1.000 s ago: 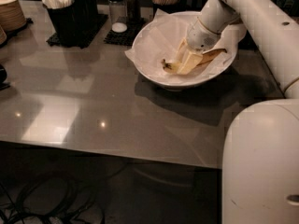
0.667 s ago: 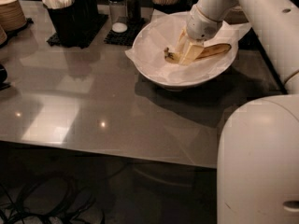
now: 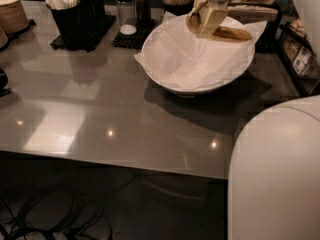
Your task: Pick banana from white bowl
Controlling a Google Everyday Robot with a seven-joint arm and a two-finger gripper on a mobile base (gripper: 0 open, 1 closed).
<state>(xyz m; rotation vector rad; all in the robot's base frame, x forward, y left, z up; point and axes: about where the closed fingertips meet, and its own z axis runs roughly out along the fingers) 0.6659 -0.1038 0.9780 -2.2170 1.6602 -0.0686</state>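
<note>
Pincer [image 3: 208, 26] clamped on banana [image 3: 233, 33], over far side of bowl [image 3: 186, 89].

Pincer comes down from the top edge, its pale fingers [image 3: 212, 18] closed on the banana's middle. One end of the banana sticks out to the right, near the far rim. Cannot tell if it touches the crinkled paper [image 3: 190, 59] lining the bowl. Bowl sits on grey table [image 3: 100, 114]; tan plates [image 3: 11, 15] at far left.
</note>
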